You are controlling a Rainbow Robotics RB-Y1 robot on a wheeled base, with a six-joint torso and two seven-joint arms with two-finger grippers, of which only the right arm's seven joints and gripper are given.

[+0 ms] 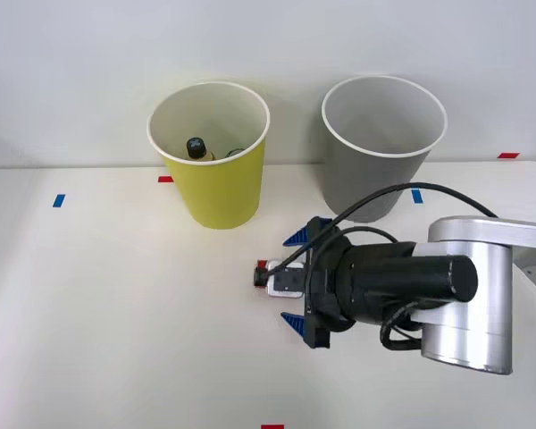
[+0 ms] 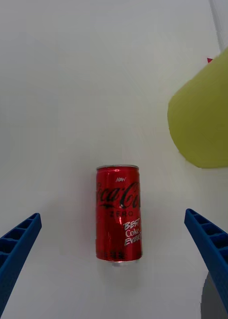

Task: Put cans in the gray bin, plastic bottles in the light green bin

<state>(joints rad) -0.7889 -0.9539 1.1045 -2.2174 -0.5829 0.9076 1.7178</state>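
Red can [image 2: 118, 213] lies on tabletop [image 2: 69, 99] below wide-spread gripper [image 2: 114, 259] fingers [image 2: 14, 249], untouched; light green bin [image 2: 206, 119] near.

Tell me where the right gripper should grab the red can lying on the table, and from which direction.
Probably across the middle of the red can, coming straight down from above. It lies on its side on the table, so its curved sides face the two blue fingers of the open right gripper, which are still well above it.

Red can [image 2: 118, 213], white lettering; yellow-green bin [image 1: 216, 179]; gray bin [image 1: 375, 170].
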